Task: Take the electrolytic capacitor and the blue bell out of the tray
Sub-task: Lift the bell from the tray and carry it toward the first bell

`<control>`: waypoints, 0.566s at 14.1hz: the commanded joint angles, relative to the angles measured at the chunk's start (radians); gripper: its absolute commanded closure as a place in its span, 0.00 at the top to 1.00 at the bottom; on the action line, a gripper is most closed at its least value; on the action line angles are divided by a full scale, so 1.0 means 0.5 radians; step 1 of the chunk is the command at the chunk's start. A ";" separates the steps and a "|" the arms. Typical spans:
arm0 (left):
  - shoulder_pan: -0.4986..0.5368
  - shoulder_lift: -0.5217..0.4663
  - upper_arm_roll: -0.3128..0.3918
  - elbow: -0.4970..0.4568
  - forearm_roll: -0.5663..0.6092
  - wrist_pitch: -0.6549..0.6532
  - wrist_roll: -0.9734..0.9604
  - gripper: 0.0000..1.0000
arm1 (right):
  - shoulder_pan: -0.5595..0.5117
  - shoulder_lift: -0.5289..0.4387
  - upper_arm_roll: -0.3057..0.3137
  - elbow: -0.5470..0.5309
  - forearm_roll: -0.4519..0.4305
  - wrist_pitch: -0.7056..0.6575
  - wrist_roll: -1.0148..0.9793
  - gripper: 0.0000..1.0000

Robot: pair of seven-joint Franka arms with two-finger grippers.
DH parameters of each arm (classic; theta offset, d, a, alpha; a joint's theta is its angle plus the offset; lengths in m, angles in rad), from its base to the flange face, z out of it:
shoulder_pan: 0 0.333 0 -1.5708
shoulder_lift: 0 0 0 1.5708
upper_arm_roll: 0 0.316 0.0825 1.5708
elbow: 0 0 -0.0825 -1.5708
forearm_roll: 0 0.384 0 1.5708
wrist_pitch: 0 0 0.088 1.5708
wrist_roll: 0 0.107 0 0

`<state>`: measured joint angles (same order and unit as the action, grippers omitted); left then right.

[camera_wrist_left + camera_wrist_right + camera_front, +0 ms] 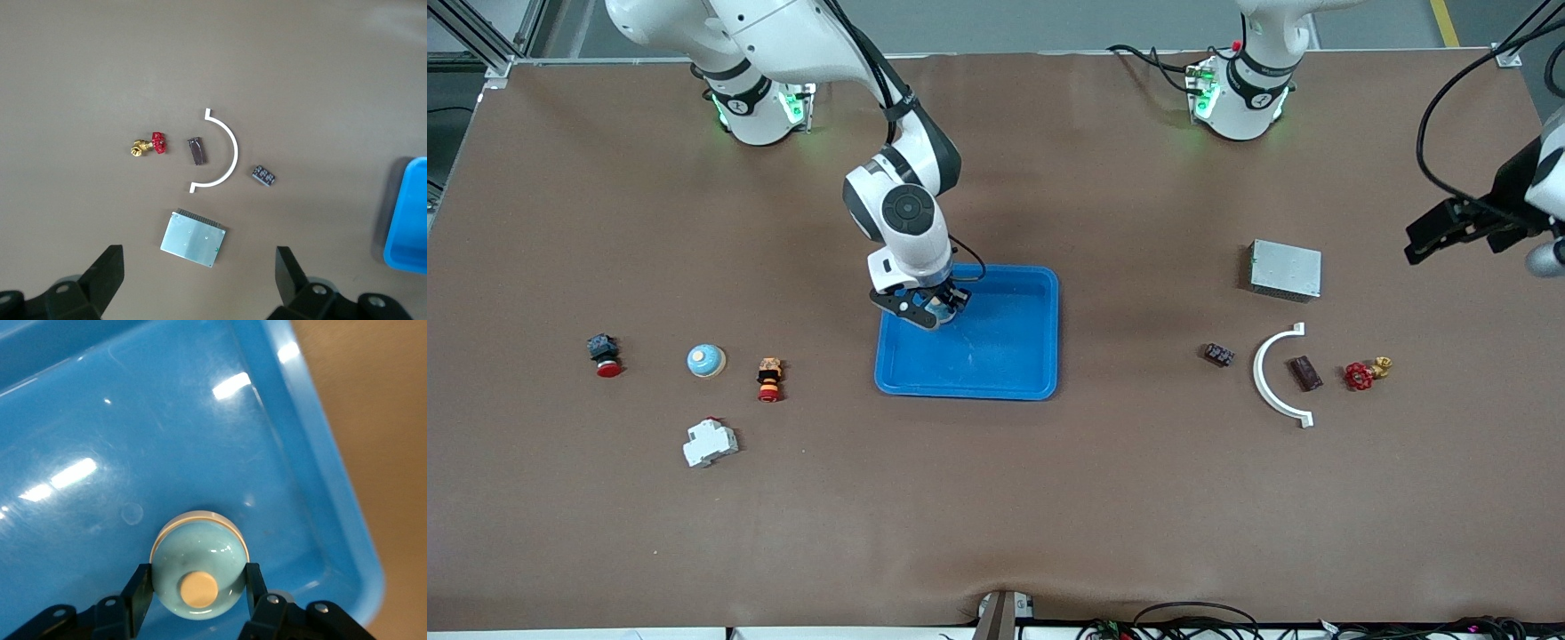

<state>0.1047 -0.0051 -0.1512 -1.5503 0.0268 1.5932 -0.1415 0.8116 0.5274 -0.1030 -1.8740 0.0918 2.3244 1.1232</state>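
Note:
My right gripper is shut on a light blue bell with a tan button, one finger on each side. It holds the bell low in the corner of the blue tray toward the right arm's base. A second light blue bell sits on the table toward the right arm's end. A small dark brown block, likely the capacitor, lies inside a white arc toward the left arm's end. My left gripper hangs open and empty high above a silver box.
Near the capacitor lie a small black part and a red and brass valve. Toward the right arm's end lie a red push button, an orange switch and a white breaker.

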 commanded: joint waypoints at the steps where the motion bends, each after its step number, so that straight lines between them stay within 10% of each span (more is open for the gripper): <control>1: -0.209 -0.131 0.246 -0.142 -0.054 0.066 0.081 1.00 | -0.098 -0.033 -0.009 0.244 -0.024 -0.401 -0.101 0.00; 8: -0.262 -0.155 0.272 -0.152 -0.038 -0.029 0.163 1.00 | -0.613 -0.269 -0.012 0.281 -0.027 -0.636 -0.920 0.00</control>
<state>-0.0158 -0.0601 -0.0246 -1.6081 0.0128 1.5865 -0.0864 0.5586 0.4407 -0.1287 -1.7132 0.0908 2.0323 0.7450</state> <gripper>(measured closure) 0.000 0.388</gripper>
